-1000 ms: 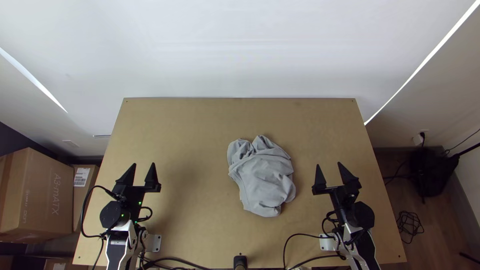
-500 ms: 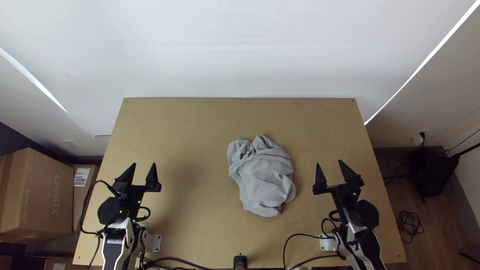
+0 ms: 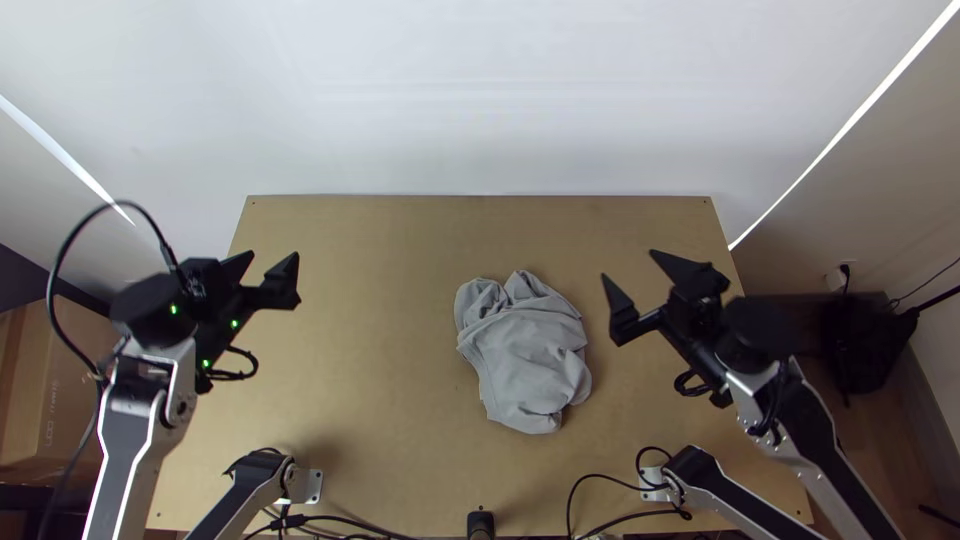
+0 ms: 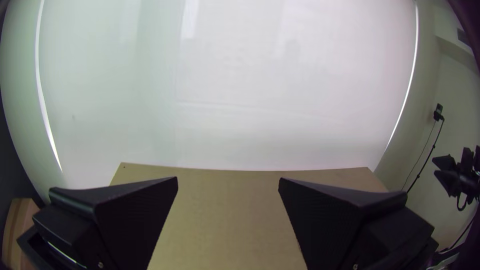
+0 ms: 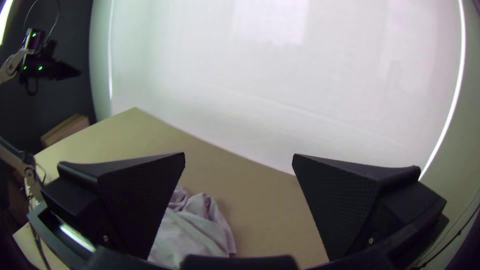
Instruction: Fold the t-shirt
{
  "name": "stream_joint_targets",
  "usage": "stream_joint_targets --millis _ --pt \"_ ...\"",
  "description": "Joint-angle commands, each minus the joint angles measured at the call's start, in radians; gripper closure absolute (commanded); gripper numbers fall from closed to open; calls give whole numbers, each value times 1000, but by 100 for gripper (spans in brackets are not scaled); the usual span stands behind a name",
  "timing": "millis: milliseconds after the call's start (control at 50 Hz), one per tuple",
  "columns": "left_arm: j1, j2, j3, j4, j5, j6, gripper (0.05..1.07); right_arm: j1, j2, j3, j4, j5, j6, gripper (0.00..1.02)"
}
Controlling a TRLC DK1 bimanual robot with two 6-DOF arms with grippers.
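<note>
- Along the near edge of the worktop (image 3: 400,230), black cables (image 3: 350,519) curl at the left and right, with a short black post (image 3: 481,522) near the middle.
- On the left, past that side of the worktop, is a cardboard box (image 3: 30,420), partly behind the left arm.
- The grey t-shirt (image 3: 525,365) lies bunched and wrinkled on the worktop, a little right of the middle, its narrower, crumpled end towards the far side. Neither gripper touches it.
- The right gripper (image 3: 628,264) is above the right part of the worktop, to the right of the t-shirt and angled to the far left. Its fingers (image 5: 340,215) are spread, holding nothing.
- The left gripper (image 3: 273,257) is above the left part, well apart from the t-shirt. Its fingers (image 4: 135,220) are also wide apart, with nothing between them.
- Beyond the far edge stands a tall white surface (image 3: 480,100), with bright strips down its left and right sides.
</note>
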Motion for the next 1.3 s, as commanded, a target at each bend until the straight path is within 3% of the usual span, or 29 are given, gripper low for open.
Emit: stream_joint_targets --millis 0,180,460,540,640,700,960,1280 --pt "-7 72 152 -117 7 -82 10 118 148 203 -195 15 -16 3" --pt "-5 79 188 -203 13 -122 10 280 309 293 -452 15 14 3" --pt "35 72 180 -335 13 -131 10 397 539 365 -463 15 145 3" --pt "38 66 183 -362 14 -151 10 396 650 445 -466 15 246 4" --pt "47 57 172 -387 14 -174 10 374 777 520 -471 15 465 4" --pt "53 48 157 -395 14 -188 10 366 845 557 -483 14 548 4" --pt "56 28 145 -411 19 -201 10 357 1122 784 -612 12 674 4" --pt "68 34 146 -390 18 -188 10 279 1360 1033 -659 12 677 5"
